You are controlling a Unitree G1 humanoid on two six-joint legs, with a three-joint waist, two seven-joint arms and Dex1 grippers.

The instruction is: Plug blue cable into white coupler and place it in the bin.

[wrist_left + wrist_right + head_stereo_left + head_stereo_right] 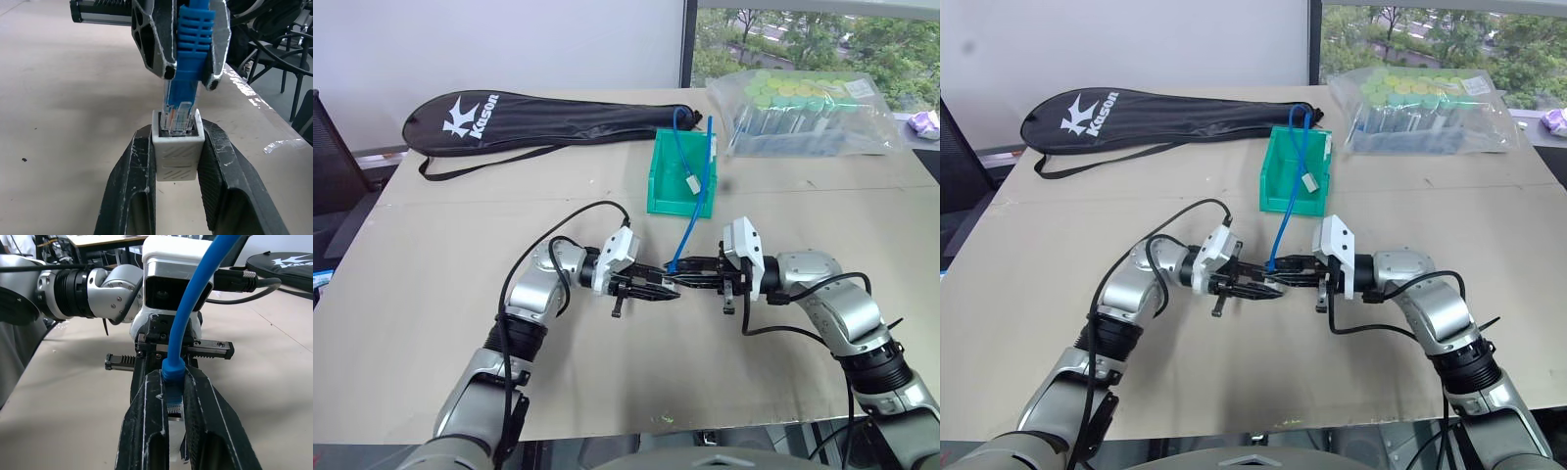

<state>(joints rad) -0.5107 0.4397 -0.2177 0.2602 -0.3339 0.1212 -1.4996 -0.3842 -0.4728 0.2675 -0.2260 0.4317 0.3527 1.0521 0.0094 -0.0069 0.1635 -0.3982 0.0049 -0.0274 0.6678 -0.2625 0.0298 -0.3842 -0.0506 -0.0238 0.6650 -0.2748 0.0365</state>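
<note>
Two grippers met tip to tip over the middle of the table (pixel 450 323), and between them sat the join I was working on. The blue cable (pixel 690 211) had its clear plug (pixel 178 117) partly inside the dark socket of the white coupler (pixel 178 152); I judged it entered but perhaps not fully seated, since much of the plug was visible above the rim.

My left gripper (pixel 658 283) was clamped narrowly on the coupler, one black finger on each side wall, with the socket facing the other arm so the plug could go straight in. My right gripper (pixel 690 281) was pinched tight on the cable's ribbed blue boot just behind the plug. Gripping that close to the tip kept the floppy cord from bending when pushed. Both grippers lay roughly level and pointed at each other, a little above the table, which lined the plug up with the socket.

From the right gripper the cable rose and ran away from me into the green bin (pixel 664 186), which stood near, just beyond the grippers. The cable's other end, with a white block (pixel 693 182) on it, lay in that bin. Farther back were a black racket bag (pixel 548 117) on the left and a clear bag of green-capped tubes (pixel 803 108) on the right.
</note>
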